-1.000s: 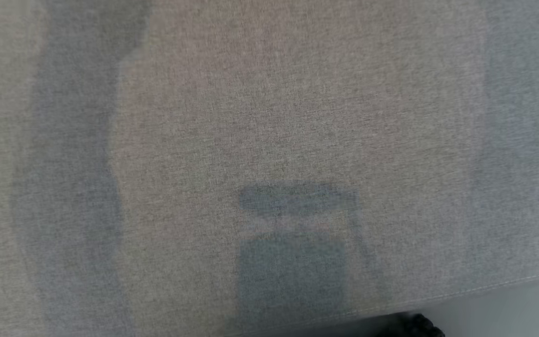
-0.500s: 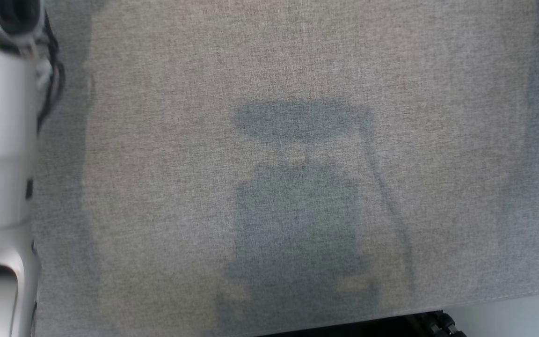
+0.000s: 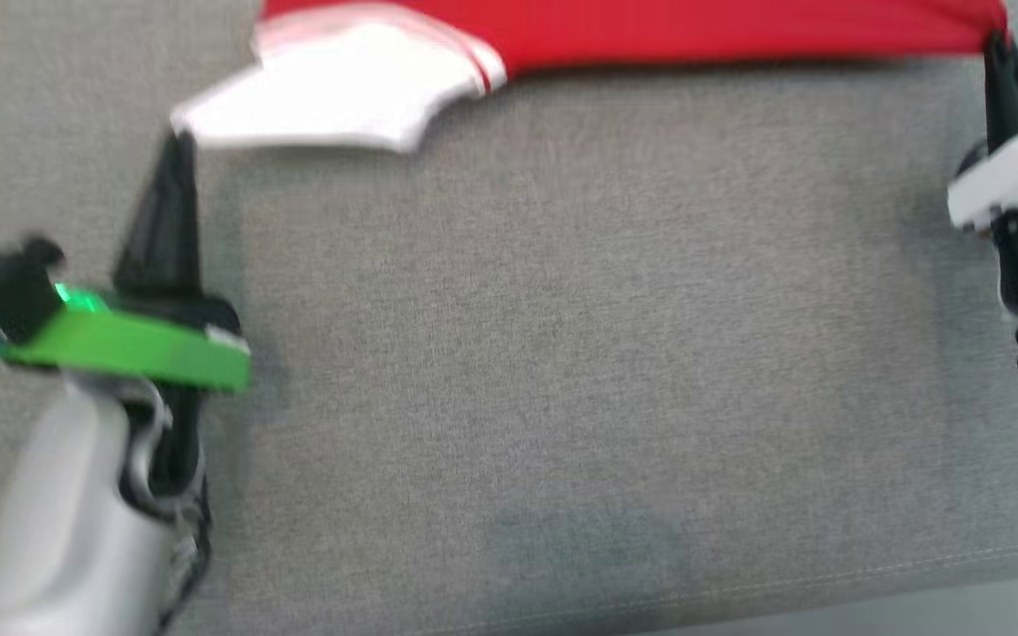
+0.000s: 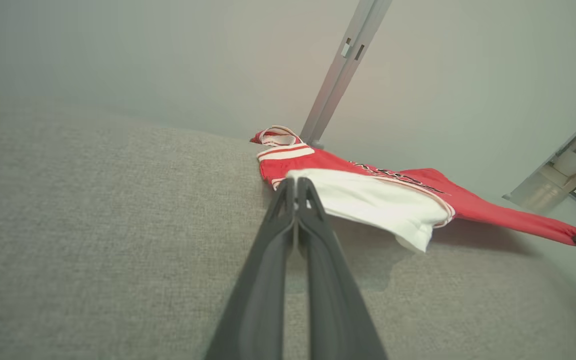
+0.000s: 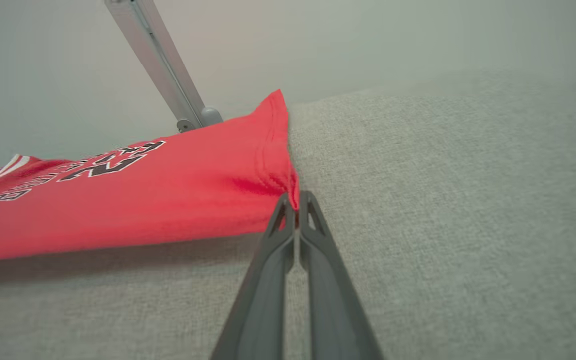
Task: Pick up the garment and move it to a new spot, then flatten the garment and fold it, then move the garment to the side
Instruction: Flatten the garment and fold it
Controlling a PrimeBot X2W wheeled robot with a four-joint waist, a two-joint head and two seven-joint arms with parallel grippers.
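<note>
1. At the far side of the grey worktop (image 3: 562, 353): red garment (image 3: 695, 31), stretched left to right. Its near edge is raised off the surface, with shadow beneath.
2. Left end effector (image 4: 295, 185): fingers pressed together, pinching the edge of the white sleeve (image 4: 378, 205).
3. Right end effector (image 5: 293, 200): fingers pressed together on the red hem corner (image 5: 288, 187).
4. Step in hand, by judgement: carrying the garment and laying it out for flattening. Both ends want equal height and an even pull apart, so the cloth lands without sag. The white sleeve hangs loose and may tuck under.
5. Edges: near seam (image 3: 915, 561) of the worktop runs close to the robot. Metal post (image 4: 338, 75) stands beyond the garment at the far side.
6. Open room: bare worktop between the two arms, toward the near side. It looks broad enough to spread the garment.
</note>
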